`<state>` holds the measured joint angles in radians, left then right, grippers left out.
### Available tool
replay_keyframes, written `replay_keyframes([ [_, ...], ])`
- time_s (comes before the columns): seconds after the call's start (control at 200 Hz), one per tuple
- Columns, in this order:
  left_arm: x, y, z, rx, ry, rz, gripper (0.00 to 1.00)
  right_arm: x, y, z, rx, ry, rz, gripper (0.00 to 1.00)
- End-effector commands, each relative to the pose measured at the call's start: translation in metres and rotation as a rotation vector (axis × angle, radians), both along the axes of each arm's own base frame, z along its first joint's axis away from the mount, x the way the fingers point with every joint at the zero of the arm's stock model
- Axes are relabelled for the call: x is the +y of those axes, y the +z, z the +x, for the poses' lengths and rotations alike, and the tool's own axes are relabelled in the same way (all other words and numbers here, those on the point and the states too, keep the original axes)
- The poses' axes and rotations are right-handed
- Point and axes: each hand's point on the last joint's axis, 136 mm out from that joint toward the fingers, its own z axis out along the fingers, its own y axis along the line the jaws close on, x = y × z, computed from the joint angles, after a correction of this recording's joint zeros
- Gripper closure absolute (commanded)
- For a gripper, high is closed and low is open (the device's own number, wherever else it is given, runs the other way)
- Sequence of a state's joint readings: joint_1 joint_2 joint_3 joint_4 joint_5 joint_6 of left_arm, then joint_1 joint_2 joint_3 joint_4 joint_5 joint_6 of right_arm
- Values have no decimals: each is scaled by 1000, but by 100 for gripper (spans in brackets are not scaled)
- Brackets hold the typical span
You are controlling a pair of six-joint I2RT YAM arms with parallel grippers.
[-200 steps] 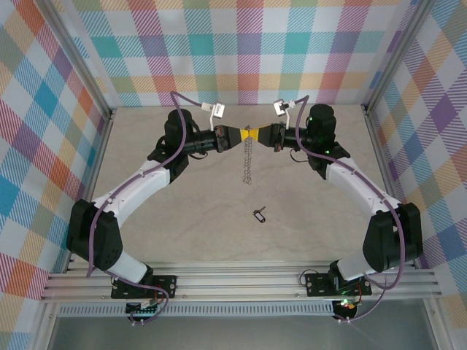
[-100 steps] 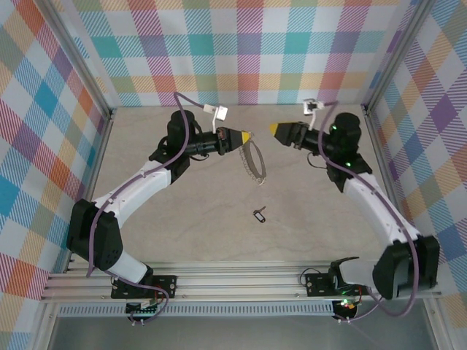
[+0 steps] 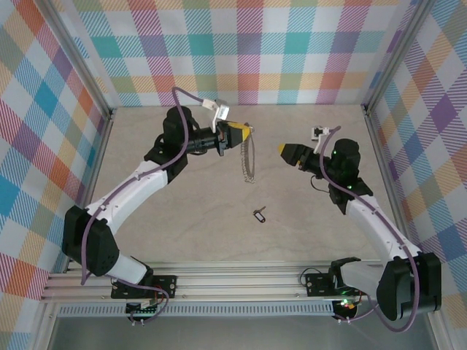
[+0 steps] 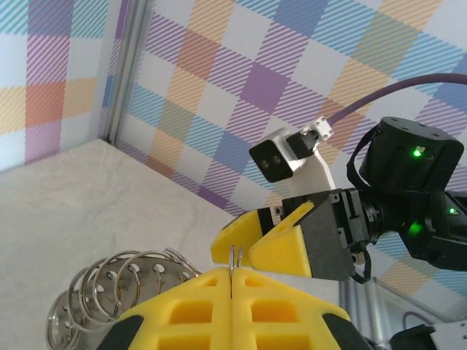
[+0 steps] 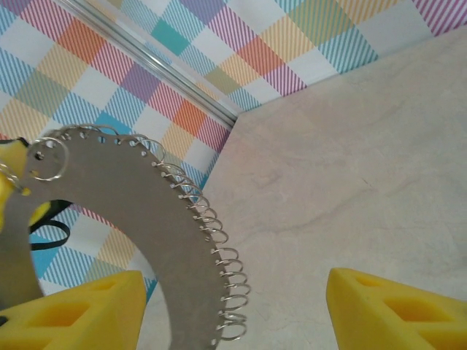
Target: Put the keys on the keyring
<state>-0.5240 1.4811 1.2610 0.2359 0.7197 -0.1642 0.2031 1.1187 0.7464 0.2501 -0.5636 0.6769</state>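
The keyring (image 3: 249, 157), a large silvery hoop fringed with small wire loops, hangs edge-on from my left gripper (image 3: 246, 132), which is shut on it at the back of the table. In the left wrist view the yellow fingers (image 4: 182, 306) pinch a thin wire of the keyring (image 4: 109, 284) at my left gripper (image 4: 232, 271). My right gripper (image 3: 284, 150) is open, a little right of the hoop and apart from it. Its wrist view shows the keyring (image 5: 139, 211) beyond the spread fingers (image 5: 398, 306) of my right gripper (image 5: 235, 292). The keys (image 3: 259, 214), a tiny dark piece, lie on the table nearer me.
Plaid walls (image 3: 241, 51) close in the marble-look table (image 3: 182, 211) at the back and both sides. An aluminium rail (image 3: 233, 281) with both arm bases runs along the near edge.
My right gripper has opened, let go of the keyring, and drawn back to the right and toward me. The left gripper kept its hold and the hoop swung beneath it. The keys did not move.
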Motion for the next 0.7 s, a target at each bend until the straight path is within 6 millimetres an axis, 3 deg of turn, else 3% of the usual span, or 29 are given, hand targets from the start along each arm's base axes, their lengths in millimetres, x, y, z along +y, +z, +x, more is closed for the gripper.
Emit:
replay_keyframes([
  [0.0, -1, 20, -13, -255, 12, 4, 100, 1, -10, 3, -1, -3, -1, 34],
  [0.185, -5, 16, -20, -438, 49, 53, 100, 2, -34, 4, 49, 4, -17, 35],
  [0.695, 2, 12, -15, -520, 156, 75, 100, 1, -59, -3, 120, 7, -64, 37],
])
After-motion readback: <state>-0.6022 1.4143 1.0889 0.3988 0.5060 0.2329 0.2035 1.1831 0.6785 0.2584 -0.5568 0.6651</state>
